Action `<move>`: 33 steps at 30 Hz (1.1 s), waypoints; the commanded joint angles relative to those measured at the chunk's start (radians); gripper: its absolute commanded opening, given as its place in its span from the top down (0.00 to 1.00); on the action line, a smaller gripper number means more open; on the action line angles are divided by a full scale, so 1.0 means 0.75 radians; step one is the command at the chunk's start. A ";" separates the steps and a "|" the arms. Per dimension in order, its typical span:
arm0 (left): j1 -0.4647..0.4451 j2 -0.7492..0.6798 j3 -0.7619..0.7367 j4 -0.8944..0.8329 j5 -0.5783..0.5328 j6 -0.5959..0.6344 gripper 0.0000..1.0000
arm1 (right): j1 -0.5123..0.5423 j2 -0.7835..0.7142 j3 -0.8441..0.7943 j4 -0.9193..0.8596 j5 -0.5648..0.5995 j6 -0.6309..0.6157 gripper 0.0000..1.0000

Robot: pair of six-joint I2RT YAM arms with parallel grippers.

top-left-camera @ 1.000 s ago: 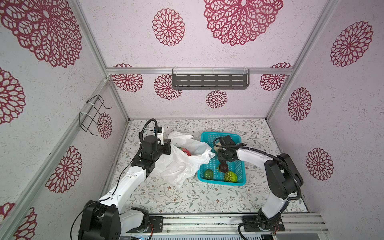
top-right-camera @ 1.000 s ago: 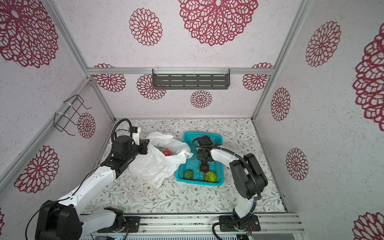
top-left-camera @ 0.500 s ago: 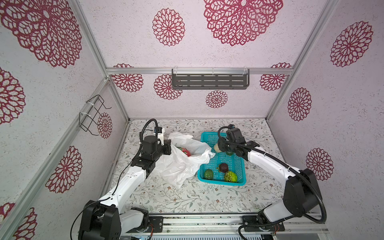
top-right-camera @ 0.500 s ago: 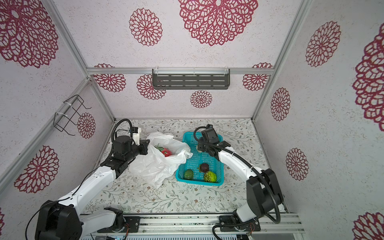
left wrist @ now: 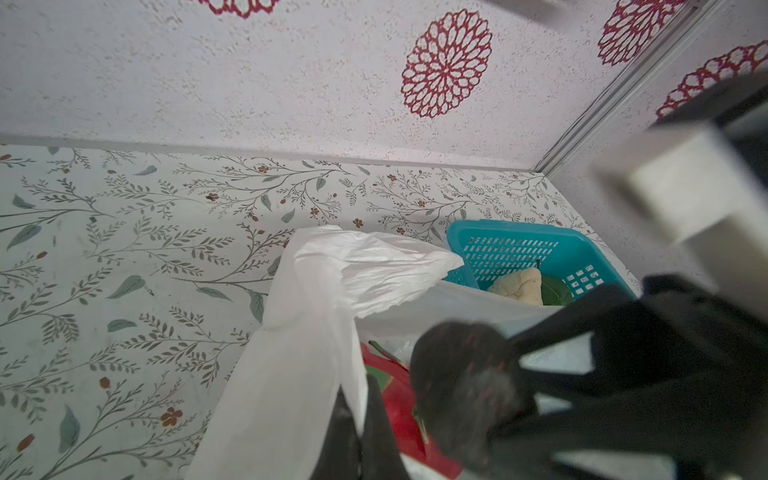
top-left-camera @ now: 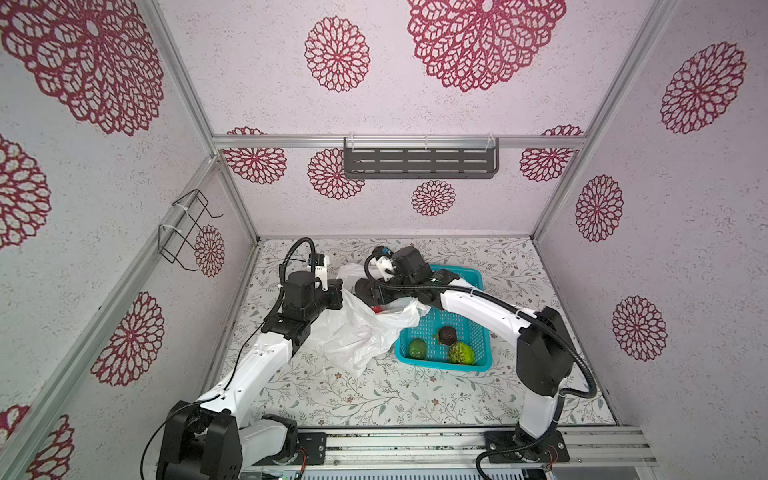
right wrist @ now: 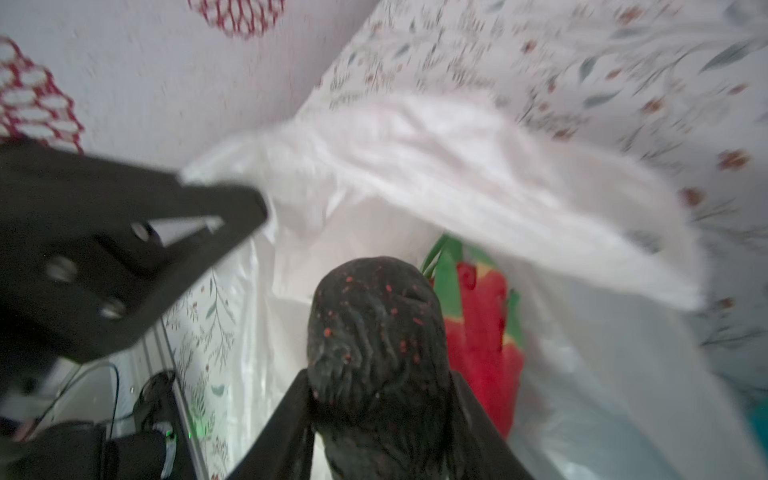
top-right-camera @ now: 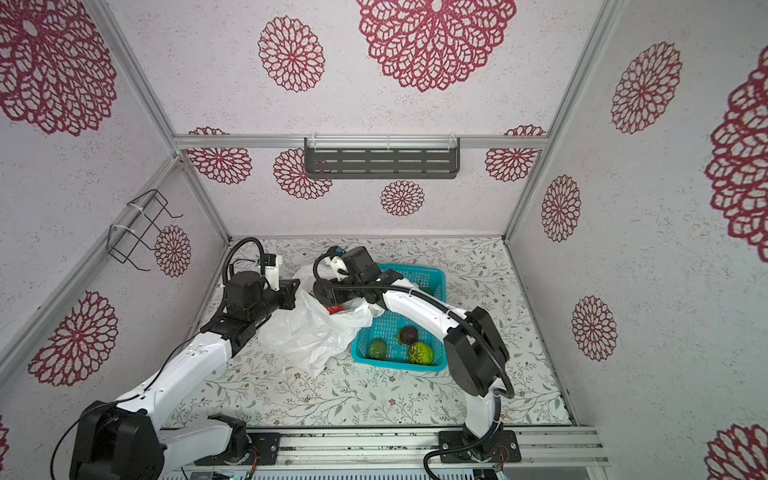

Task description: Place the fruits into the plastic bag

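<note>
The right end effector (right wrist: pixel 380 386) grips the dark fruit (right wrist: pixel 374 316) above the plastic bag (top-left-camera: pixel 353 332), whose rim the closed left end effector (top-left-camera: pixel 337 296) pinches. It is better to lower it deeper, beside the red fruit (right wrist: pixel 482 332), before releasing.

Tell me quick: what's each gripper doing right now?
Left gripper: shut on the plastic bag, holding its edge up.
Right gripper: shut on a dark brown-black fruit at the bag's mouth.

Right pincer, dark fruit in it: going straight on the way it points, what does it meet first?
The right pincer, shut on the dark fruit, points into the mouth of the bag: most likely its white inner wall first. The red fruit sits slightly off that line; depth is blurry.
</note>
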 commanded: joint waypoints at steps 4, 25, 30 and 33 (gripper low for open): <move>-0.006 -0.050 0.006 -0.013 -0.009 0.000 1.00 | 0.015 0.036 0.033 -0.207 -0.202 -0.095 0.62; -0.013 -0.062 0.009 -0.034 -0.026 0.002 1.00 | -0.155 -0.423 -0.292 0.149 0.451 0.153 0.15; -0.016 -0.053 0.006 -0.029 -0.023 0.002 1.00 | -0.281 -0.642 -0.527 0.156 0.837 0.385 0.12; -0.017 -0.046 0.004 -0.019 -0.017 0.003 1.00 | -0.353 -0.778 -0.695 0.182 0.873 0.484 0.09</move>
